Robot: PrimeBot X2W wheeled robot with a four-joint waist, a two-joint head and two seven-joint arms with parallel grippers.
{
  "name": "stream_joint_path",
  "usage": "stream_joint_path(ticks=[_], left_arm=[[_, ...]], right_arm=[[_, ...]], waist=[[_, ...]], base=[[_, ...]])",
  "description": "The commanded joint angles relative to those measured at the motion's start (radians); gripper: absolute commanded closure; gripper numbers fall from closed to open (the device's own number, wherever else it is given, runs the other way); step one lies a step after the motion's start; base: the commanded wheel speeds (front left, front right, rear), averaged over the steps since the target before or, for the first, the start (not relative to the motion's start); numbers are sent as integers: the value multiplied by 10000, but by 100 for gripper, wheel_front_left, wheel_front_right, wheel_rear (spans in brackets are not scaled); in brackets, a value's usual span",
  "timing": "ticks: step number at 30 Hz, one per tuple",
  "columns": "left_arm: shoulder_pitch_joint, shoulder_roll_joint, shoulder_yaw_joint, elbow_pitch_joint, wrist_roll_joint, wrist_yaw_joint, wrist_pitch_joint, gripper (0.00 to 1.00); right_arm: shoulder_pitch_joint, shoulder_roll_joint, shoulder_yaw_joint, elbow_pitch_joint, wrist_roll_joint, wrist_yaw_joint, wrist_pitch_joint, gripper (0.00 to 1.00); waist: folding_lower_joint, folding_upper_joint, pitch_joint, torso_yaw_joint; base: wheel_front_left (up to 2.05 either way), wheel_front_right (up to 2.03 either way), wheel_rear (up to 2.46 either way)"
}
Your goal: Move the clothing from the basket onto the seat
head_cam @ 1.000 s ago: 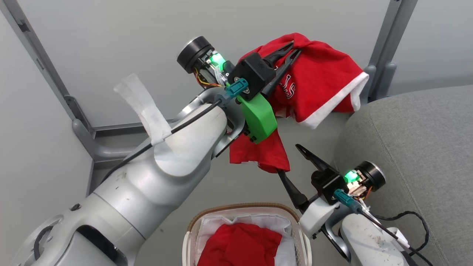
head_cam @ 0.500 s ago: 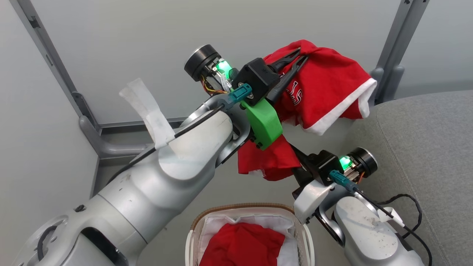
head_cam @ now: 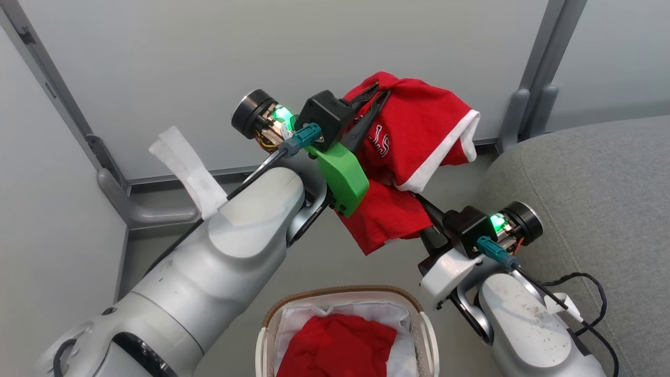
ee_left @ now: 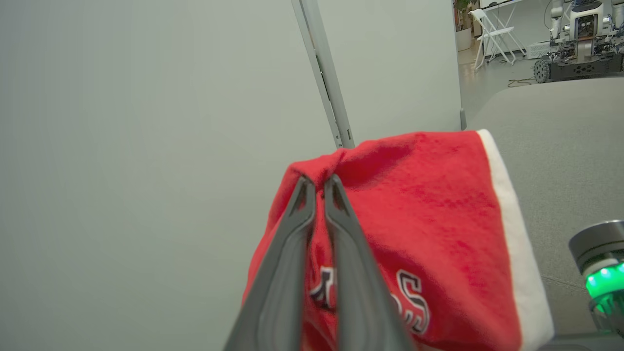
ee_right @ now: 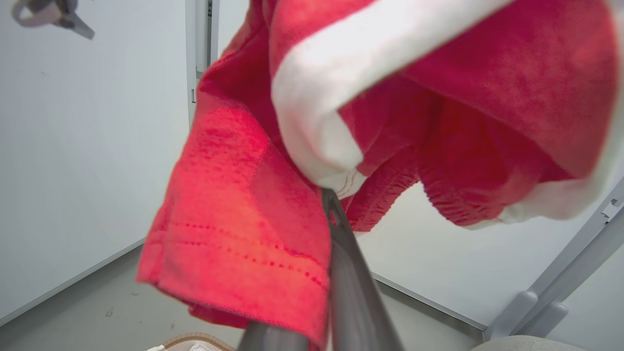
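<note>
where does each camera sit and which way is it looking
Head view: on the head, looking down at the basket and seat; left gripper and right gripper show.
Left wrist view: on the left wrist, looking along its shut fingers into the held garment, wall beyond.
Right wrist view: on the right wrist, looking along its fingers into the garment's hanging lower edge.
Shared: all three see that garment.

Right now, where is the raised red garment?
Head view centre: the red garment hangs between left end effector and right end effector, above the basket, left of the grey seat.
</note>
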Motion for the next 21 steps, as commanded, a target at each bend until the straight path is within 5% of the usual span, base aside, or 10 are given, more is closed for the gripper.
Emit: stream_joint_path(ticks=[1,5,6,7,8,10,21], left_arm=[[172,41,100,94,-66,55,-76,100],[454,37,405,190,-119,96,-79,100],[559,39,532,163,-142,119,-79,69],[684,51,632,160,-170,119,-78,59],[820,77,741,128,-157,124,-69,34],[1093,123,963,24,-76,170,-55,0],[3094,101,2184,-813,291,94,-53,0]], right_arm=[[156,-44,-45,-60,-51,-7,-49,100],[162,-42,-155,-205,-82,-7,-49,100],[170,-42,-190,-270,-85,-7,-49,100],[176,-44,-219,-325,-107,-7,-49,100],[181,-44,-266,-394,-127,-7,-49,100],[181,-44,-390,-529,-184,-7,-49,100],[258,-41,-1276,-1098,-475,-7,-49,100]], waist=[[0,0,20,-19],[0,0,67,-46],[0,0,80,-55],[0,0,87,-64],[0,0,97,-74],[0,0,120,-95],[0,0,206,-149]], base=[[0,0,0],[0,0,0],[0,0,0],[0,0,0],[0,0,0],[0,0,0],[0,0,0]])
